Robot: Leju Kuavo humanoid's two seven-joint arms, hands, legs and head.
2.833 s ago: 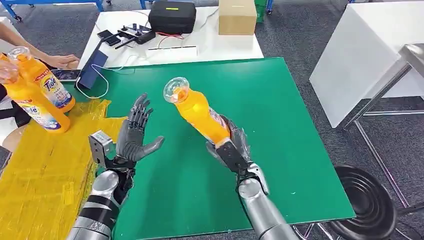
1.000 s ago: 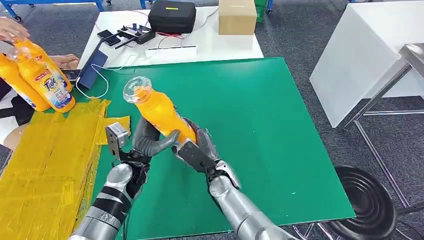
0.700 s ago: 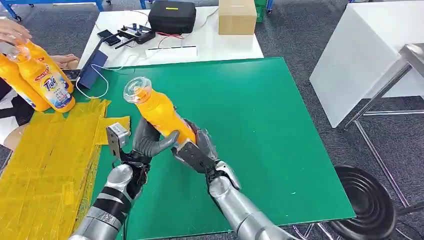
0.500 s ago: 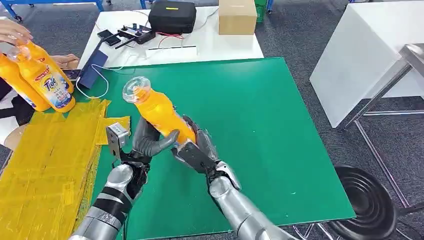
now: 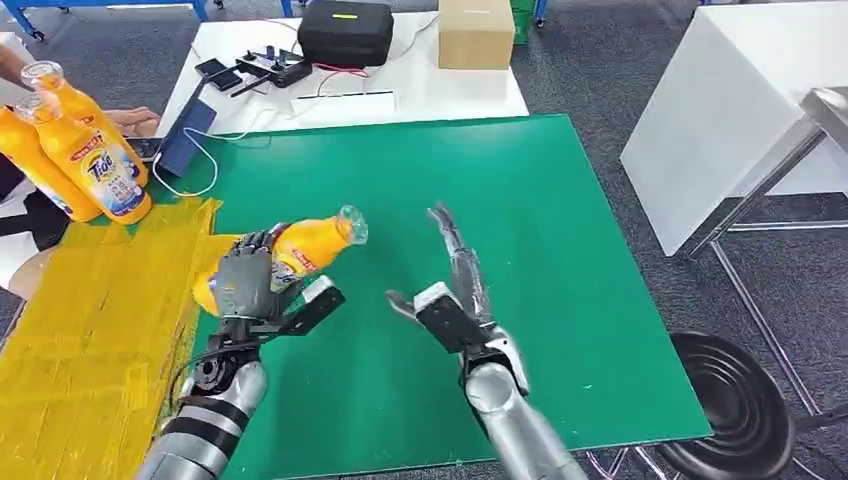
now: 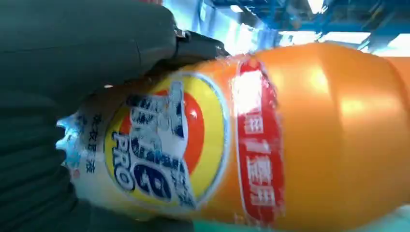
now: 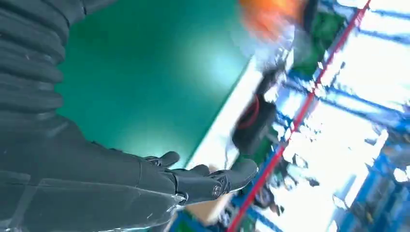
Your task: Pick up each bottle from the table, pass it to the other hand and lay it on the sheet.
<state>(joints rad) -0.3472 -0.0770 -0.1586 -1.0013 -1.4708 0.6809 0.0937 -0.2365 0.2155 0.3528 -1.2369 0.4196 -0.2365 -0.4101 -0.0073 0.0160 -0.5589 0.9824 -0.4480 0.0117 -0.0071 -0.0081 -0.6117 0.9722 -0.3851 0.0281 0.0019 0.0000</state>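
Left hand: the left hand (image 5: 248, 283) sits in the lower left of the head view. Its fingers are wrapped around the orange bottle (image 5: 300, 250). In the left wrist view the dark fingers (image 6: 87, 43) press on the bottle (image 6: 270, 140) beside its round label.
Bottle in hand: it is tipped on its side. Its clear cap end points to the middle of the frame. Its fat end hangs over the edge where the green mat (image 5: 560, 250) meets the yellow sheet (image 5: 90, 330).
Right hand: the right hand (image 5: 452, 295) is just below the middle of the frame. It is wide open with straight fingers and holds nothing. In the right wrist view its fingers (image 7: 212, 181) stick out over the green mat (image 7: 145, 82).
Gap: the two hands are apart, with bare green mat between them.
Open room: the right half of the green mat is bare, up to its far and right edges.
Yellow sheet: it fills the lower left of the frame, and its right edge runs beside the left arm.
Other bottles: three orange bottles (image 5: 85, 150) stand at the upper left, at the far edge of the sheet.
White table: it lies at the top of the frame, past the mat's far edge, with a black case (image 5: 345, 32) and a brown box (image 5: 475, 33) on it.
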